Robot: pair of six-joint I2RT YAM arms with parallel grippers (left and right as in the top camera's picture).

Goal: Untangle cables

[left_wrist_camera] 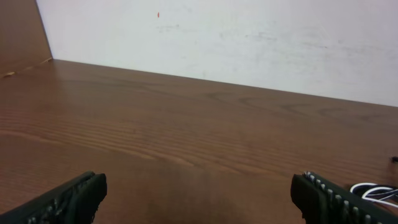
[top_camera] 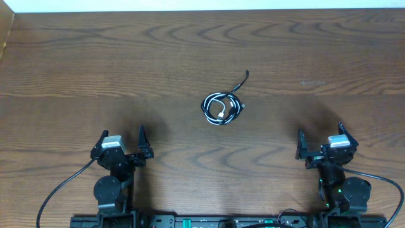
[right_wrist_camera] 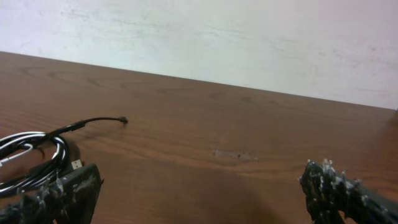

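The cables (top_camera: 222,106) lie in a small coil of black and white cords at the middle of the wooden table, with one black end (top_camera: 244,78) sticking out toward the back. The coil also shows at the left of the right wrist view (right_wrist_camera: 34,157) and at the right edge of the left wrist view (left_wrist_camera: 376,191). My left gripper (top_camera: 123,140) is open and empty near the front left. My right gripper (top_camera: 320,136) is open and empty near the front right. Both are well apart from the coil.
The brown wooden table (top_camera: 126,57) fills the view, with a pale wall (left_wrist_camera: 249,37) along its far edge. Thick black arm cables (top_camera: 60,190) trail at the front by the arm bases. A small scuff (top_camera: 312,83) marks the wood at the right.
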